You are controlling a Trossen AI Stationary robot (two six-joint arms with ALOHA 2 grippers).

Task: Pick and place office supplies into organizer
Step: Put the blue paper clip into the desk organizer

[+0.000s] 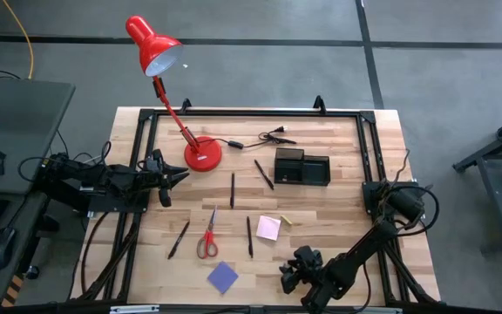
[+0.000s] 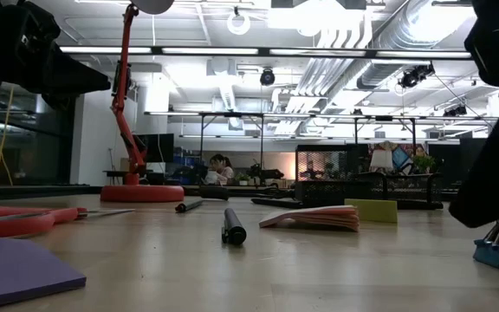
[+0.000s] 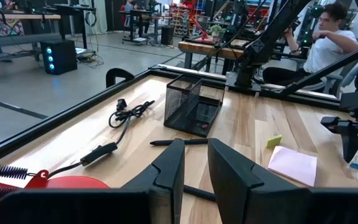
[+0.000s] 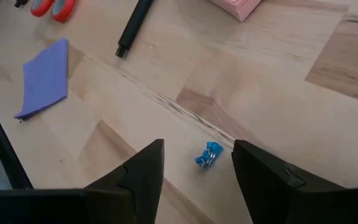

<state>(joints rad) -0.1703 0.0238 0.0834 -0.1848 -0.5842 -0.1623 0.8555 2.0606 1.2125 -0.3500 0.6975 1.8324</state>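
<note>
Currently, the left gripper (image 1: 179,176) is hovering at the table's left side, just beside the red desk lamp's base (image 1: 203,154), its fingers (image 3: 169,167) standing a narrow gap apart and holding nothing. Right of it, a dark pen (image 1: 179,238), the red-handled scissors (image 1: 207,242) and the blue-purple note pad (image 1: 223,276) are lying on the wood. Further right, two more pens (image 1: 232,189) (image 1: 249,235) are lying near the table's middle, another pen (image 1: 263,174) is resting just beside the organizer (image 1: 302,167), and the pink note pad (image 1: 268,228) is lying next to the small yellow piece (image 1: 285,219). At the near right edge, the right gripper (image 1: 296,272) is hanging low over a small blue clip (image 4: 209,154), jaws apart on either side of it and not touching it.
</note>
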